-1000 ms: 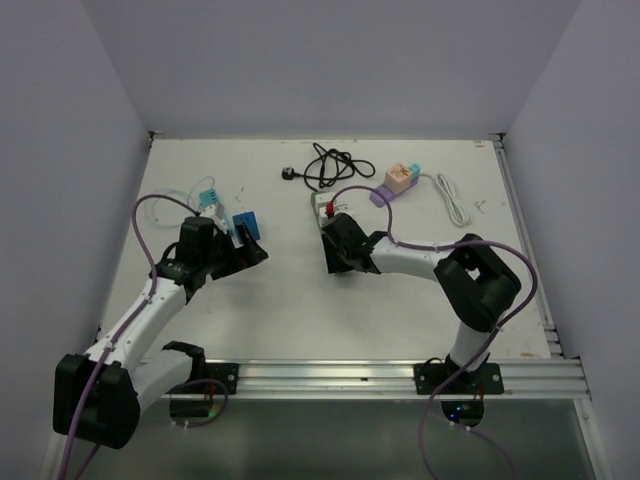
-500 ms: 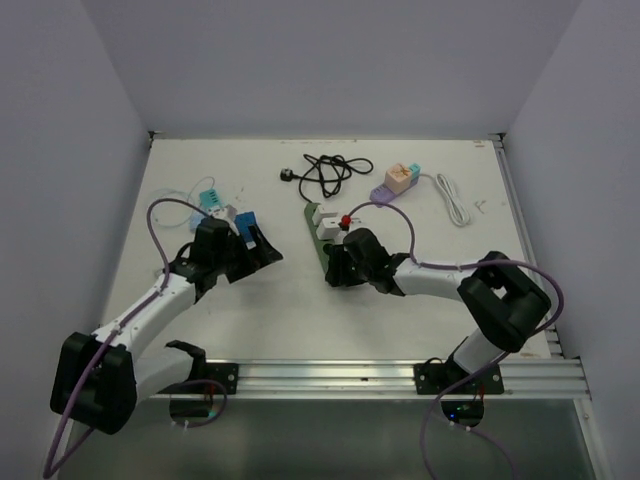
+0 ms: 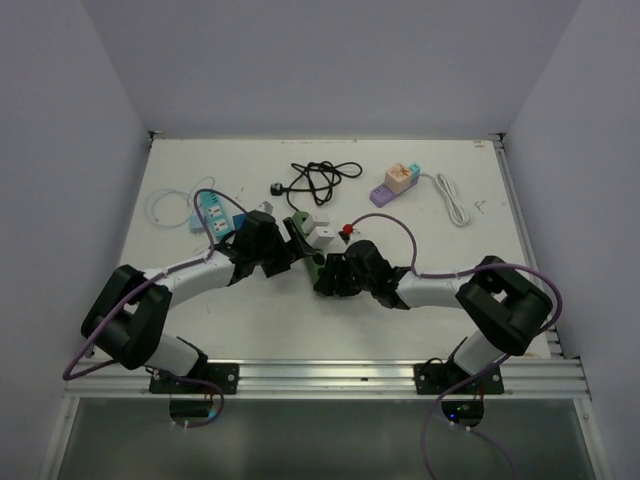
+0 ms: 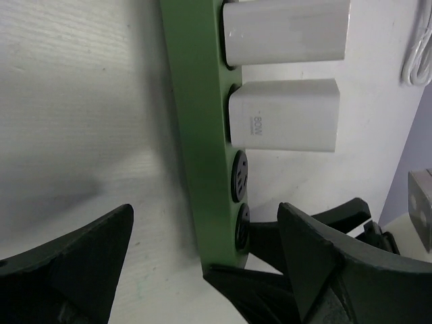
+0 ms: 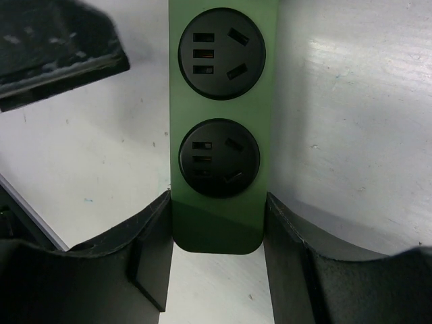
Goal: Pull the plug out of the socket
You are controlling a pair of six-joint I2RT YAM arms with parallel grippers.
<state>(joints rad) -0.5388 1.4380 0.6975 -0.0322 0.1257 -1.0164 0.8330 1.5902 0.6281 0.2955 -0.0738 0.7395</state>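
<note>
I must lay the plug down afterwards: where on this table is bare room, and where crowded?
Bare table: the near band along the front rail, and the far left corner beyond the teal power strip. Crowded: the middle, where the left gripper and right gripper meet at the green power strip, and the far edge with the black cable.

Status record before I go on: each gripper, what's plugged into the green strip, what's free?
right gripper: shut on the end of the green power strip
left gripper: open, beside the strip, holding nothing
plugged in: white adapter, second white adapter
free sockets: two, at the gripped end
task: no plug pulled yet
</note>
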